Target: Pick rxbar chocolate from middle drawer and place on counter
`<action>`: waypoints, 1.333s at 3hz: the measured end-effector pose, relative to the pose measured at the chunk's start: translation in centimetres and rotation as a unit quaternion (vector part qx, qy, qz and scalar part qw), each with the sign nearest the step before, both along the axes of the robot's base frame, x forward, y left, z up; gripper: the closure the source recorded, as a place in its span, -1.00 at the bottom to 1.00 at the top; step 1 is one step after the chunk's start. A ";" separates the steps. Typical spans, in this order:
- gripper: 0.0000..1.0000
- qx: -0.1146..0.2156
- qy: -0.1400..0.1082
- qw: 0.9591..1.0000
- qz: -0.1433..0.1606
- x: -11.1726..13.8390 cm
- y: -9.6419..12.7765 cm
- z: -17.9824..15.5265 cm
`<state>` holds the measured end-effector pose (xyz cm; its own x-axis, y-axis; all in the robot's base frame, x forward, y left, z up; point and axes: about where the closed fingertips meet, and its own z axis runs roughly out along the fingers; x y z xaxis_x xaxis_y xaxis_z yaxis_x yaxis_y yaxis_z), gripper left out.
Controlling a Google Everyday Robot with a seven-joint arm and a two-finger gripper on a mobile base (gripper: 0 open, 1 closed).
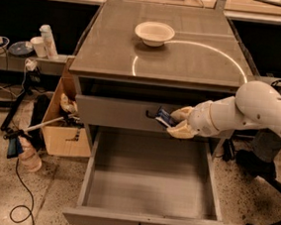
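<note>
Rxbar chocolate point(164, 118) is pinched between my jaws, its dark wrapper poking out past their tips. I hold it in the air above the middle drawer point(148, 190), whose open grey floor lies below the jaws and shows nothing else on it. Just behind the jaws is the upper drawer front point(110, 112), and the bar hangs right in front of its black handle. The pick looks done, since the bar is out and lifted. The placing is left. The counter point(194, 65) lies above and beyond the jaws, with a white bowl point(154, 33) far back on it. I judge I must rise over the front edge, reach in and let go on a bare patch.
</note>
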<state>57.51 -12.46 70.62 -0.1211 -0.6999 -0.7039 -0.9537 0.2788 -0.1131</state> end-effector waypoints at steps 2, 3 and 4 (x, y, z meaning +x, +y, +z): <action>1.00 0.030 -0.028 0.999 0.002 -0.1 -0.6 5.6; 1.00 0.030 -0.028 0.999 0.002 -0.1 -0.6 5.6; 1.00 0.032 -0.038 0.999 0.005 0.2 -0.4 7.1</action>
